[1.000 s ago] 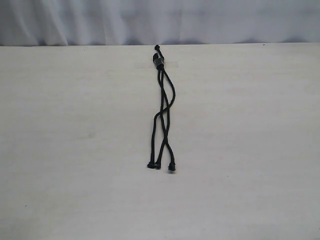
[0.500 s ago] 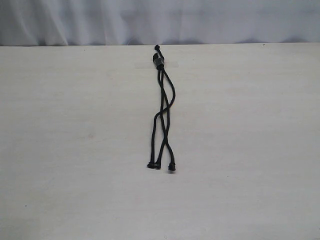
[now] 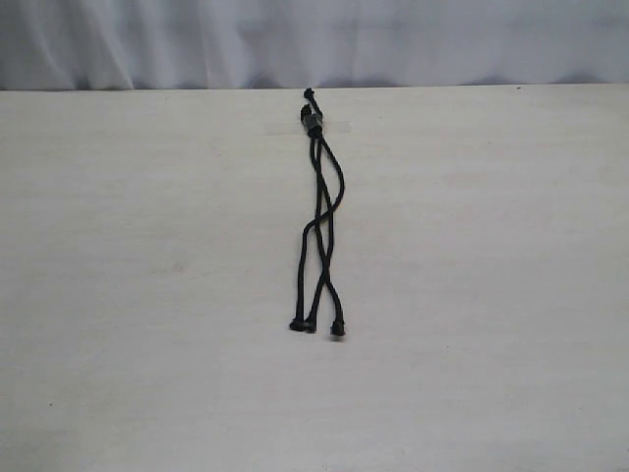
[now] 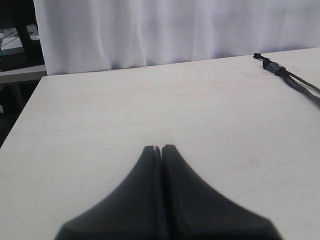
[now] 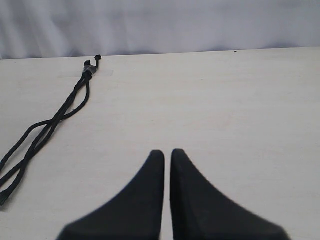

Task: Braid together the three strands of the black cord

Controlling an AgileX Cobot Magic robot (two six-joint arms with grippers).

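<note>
A pale table (image 3: 147,295) fills the exterior view, with a white curtain (image 3: 147,39) hanging behind its far edge. Neither arm shows in that view. In the wrist views each arm holds its end effector clear of the table top, pointing towards the curtain.

The left end effector (image 4: 161,148) has its two dark fingers pressed together, gripping nothing. The right end effector (image 5: 167,152) is nearly closed and likewise empty, with only a small gap between its fingers. Both are well apart from the cord, which lies off to one side in each wrist view.

The black cord (image 3: 319,216) lies flat in the middle of the table, running lengthwise. Its bound head (image 3: 313,118) is close to the far edge. The three strands (image 3: 324,256) trail towards the near side, crossing one another loosely. Their knobby tips (image 3: 337,328) lie close together.
</note>
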